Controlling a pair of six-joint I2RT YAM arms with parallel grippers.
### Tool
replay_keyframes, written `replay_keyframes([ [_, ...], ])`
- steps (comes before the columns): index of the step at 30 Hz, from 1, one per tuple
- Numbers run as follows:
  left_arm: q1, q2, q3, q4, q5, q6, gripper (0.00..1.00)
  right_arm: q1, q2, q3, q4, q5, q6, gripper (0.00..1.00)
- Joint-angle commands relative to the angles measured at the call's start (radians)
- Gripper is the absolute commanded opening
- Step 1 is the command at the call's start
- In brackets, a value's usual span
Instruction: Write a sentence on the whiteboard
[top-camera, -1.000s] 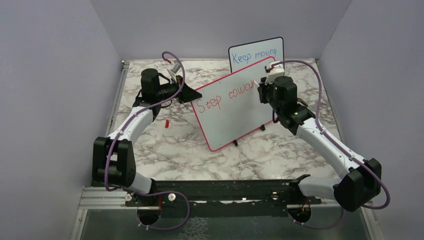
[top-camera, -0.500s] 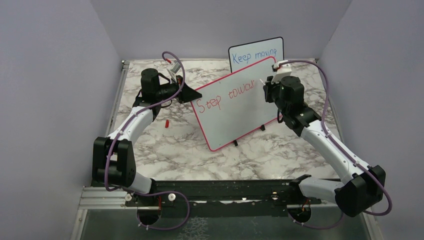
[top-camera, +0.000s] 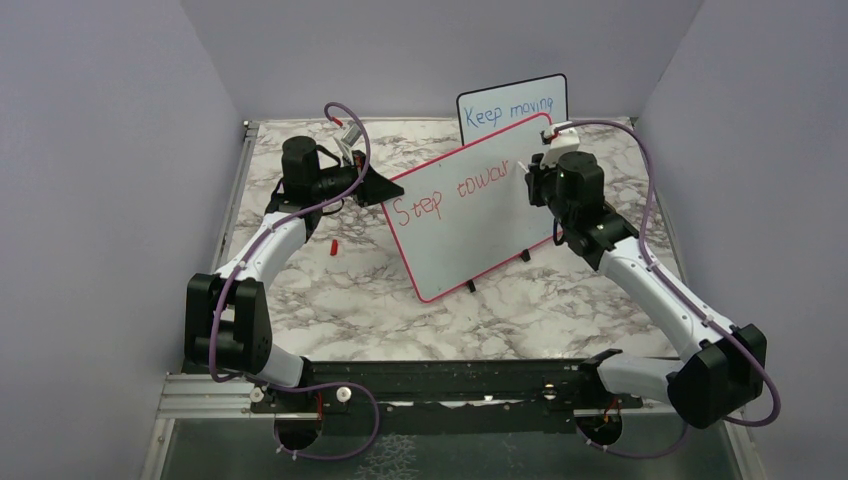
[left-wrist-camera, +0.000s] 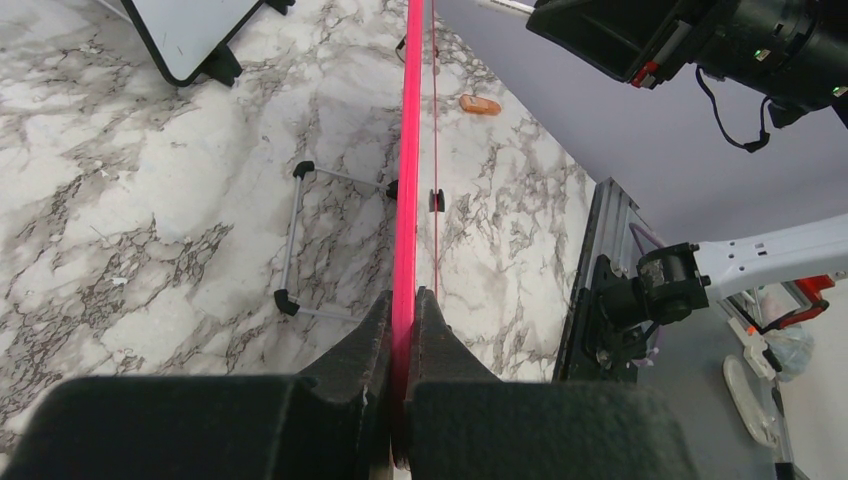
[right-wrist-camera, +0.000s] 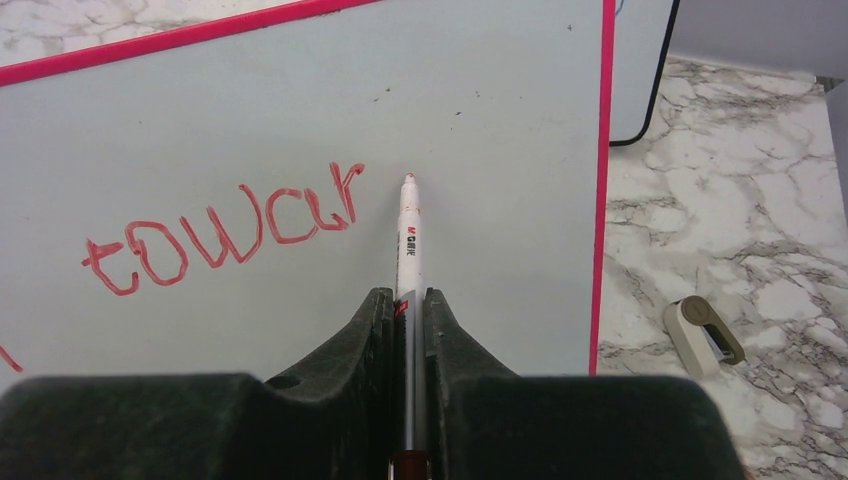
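The whiteboard (top-camera: 455, 225) with a red-pink frame stands tilted in the middle of the table. Red writing (top-camera: 455, 192) on it reads "Step towar"; the right wrist view shows "towar" (right-wrist-camera: 225, 238). My left gripper (top-camera: 385, 186) is shut on the board's left edge, seen edge-on in the left wrist view as a pink frame (left-wrist-camera: 408, 150) between the fingers (left-wrist-camera: 368, 345). My right gripper (top-camera: 532, 175) is shut on a white marker (right-wrist-camera: 408, 245). The marker's red tip is at the board just right of the "r".
A smaller black-framed board (top-camera: 512, 108) with blue words "Keep moving" stands behind the whiteboard. A small red cap (top-camera: 333, 246) lies on the marble table left of the board. A beige eraser-like object (right-wrist-camera: 705, 333) lies on the table right of the board.
The right gripper with the marker moved right along the first line and the "r" appeared after "towa". It then shifted slightly. The left arm and board have not moved.
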Motion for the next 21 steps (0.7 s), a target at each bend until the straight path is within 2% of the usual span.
replay_keyframes([
  [1, -0.009, 0.038, -0.010, -0.095, 0.027, 0.064, 0.00, -0.010, 0.018, 0.009, 0.028, -0.028, 0.003, 0.00],
  [21, -0.009, 0.047, -0.007, -0.098, 0.039, 0.067, 0.00, -0.013, 0.049, 0.038, 0.058, -0.075, -0.004, 0.00],
])
